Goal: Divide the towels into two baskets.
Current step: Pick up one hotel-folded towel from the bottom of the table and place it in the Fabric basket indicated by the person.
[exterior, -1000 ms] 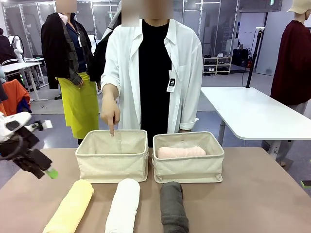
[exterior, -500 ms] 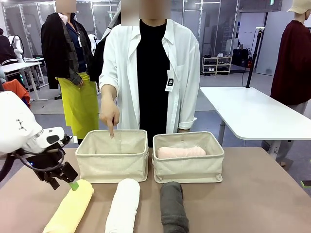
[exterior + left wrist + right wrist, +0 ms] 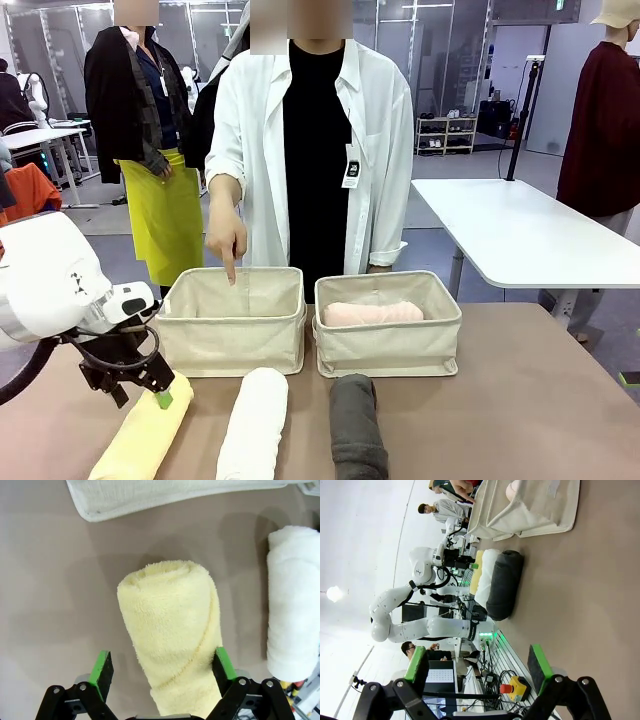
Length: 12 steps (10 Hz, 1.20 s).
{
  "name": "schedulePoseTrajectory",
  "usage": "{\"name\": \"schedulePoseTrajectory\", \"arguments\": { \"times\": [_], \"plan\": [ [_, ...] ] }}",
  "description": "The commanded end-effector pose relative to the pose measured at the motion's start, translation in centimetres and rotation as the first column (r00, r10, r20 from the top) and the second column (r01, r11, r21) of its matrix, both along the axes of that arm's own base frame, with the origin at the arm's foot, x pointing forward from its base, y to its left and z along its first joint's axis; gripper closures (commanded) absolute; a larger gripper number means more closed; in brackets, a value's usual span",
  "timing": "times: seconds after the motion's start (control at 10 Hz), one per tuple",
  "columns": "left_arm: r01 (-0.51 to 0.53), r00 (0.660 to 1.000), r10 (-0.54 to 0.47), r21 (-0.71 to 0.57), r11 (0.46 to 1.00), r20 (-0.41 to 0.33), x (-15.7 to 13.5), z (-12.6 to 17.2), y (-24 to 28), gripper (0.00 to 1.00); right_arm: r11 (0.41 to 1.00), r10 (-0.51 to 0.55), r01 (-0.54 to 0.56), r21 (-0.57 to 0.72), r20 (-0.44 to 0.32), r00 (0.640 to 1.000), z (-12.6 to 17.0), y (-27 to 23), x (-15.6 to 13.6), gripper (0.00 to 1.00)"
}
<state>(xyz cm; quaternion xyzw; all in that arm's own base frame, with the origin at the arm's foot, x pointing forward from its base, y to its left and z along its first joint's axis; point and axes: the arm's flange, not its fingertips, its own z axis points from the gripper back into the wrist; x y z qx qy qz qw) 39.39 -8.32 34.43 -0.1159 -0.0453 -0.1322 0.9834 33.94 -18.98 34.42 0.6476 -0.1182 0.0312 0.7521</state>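
The pale yellow towel [image 3: 145, 435] lies at the front left of the table, with the white towel [image 3: 252, 425] and the dark grey towel [image 3: 357, 425] side by side to its right. The pale pink towel [image 3: 372, 313] rests inside the right basket [image 3: 388, 345]. The left basket [image 3: 232, 335] has a person's finger [image 3: 229, 270] pointing into it. My left gripper [image 3: 160, 395] is open and straddles the far end of the yellow towel [image 3: 172, 630], one green pad [image 3: 102, 667] on each side. My right gripper [image 3: 477, 665] is open above bare table, apart from the grey towel [image 3: 504, 582].
A person in a white shirt [image 3: 315, 150] stands behind the baskets at the far edge. In the left wrist view the white towel [image 3: 294, 595] lies close beside the yellow one, and the basket's base [image 3: 165, 495] is just beyond. Bare tabletop [image 3: 530, 400] spreads to the right.
My left arm has swung from the table's left edge rightward and down, bringing its open gripper onto the yellow towel's far end. The pointing hand has stayed put.
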Motion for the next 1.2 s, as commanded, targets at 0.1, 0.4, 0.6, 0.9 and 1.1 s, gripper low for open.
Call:
{"name": "schedulePoseTrajectory", "arguments": {
  "times": [0.1,0.4,0.6,0.9,1.1],
  "plan": [
    [-0.019,1.000,0.019,-0.011,1.000,-0.017,-9.4,-4.9,0.6,0.00,1.000,-0.002,0.002,-0.009,0.003,1.000,0.3,0.1,-0.4,0.00],
    [0.003,0.999,-0.004,-0.021,1.000,-0.041,-9.8,-5.3,0.6,0.13,1.000,-0.002,0.002,-0.009,0.003,1.000,0.3,0.1,-0.4,0.00],
    [0.012,0.999,-0.013,-0.023,1.000,-0.044,-10.1,-5.4,0.2,0.32,1.000,-0.002,0.002,-0.009,0.003,1.000,0.3,0.1,-0.4,0.00],
    [0.010,0.999,-0.010,-0.013,1.000,-0.043,-10.3,-5.2,0.1,0.83,1.000,-0.002,0.002,-0.009,0.003,1.000,0.3,0.1,-0.4,0.00],
    [0.022,0.999,-0.022,-0.014,1.000,-0.025,-10.4,-4.6,0.1,1.00,1.000,-0.002,0.002,-0.009,0.003,1.000,0.3,0.1,-0.4,0.00]
  ]
}}
